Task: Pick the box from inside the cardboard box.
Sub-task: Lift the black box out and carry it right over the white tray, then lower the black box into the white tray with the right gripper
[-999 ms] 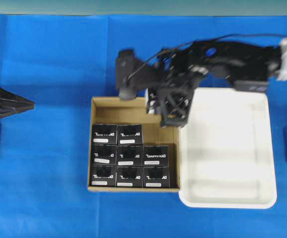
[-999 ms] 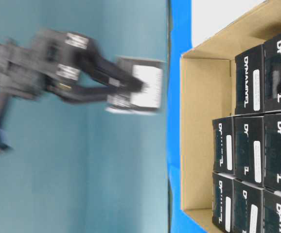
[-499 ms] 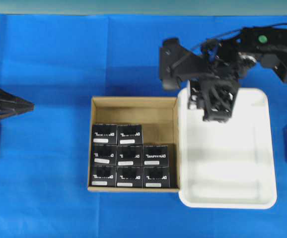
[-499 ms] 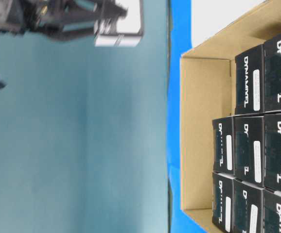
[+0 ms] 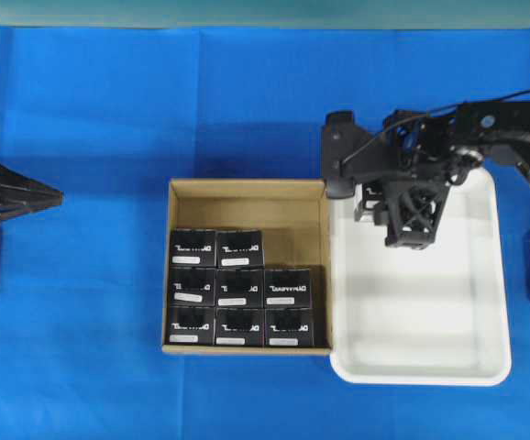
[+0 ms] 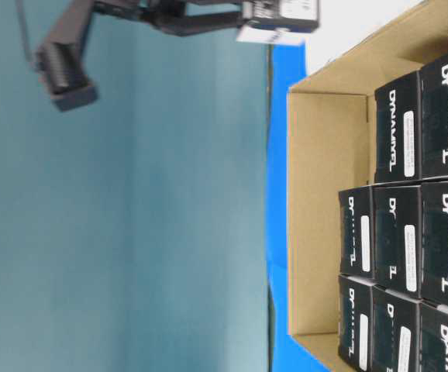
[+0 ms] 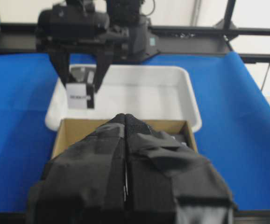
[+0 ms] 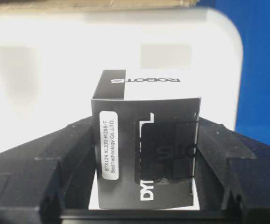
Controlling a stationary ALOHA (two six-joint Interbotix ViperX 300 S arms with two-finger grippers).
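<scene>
Your right hand [image 5: 410, 215] grips the box [image 8: 144, 154] betw. both fingers, hanging over the white tray [image 5: 485, 275]'s far-left corner, just beside the cardboard box [image 5: 247, 190]. Eight boxes [image 5: 239, 289] sit inside that. Left hand [image 7: 125, 186] pressed closed, parked well apart above the blue tabletop [image 5: 82, 137].

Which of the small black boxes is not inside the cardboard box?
The box clamped in the right gripper, above the white tray; the others sit in the cardboard box.
</scene>
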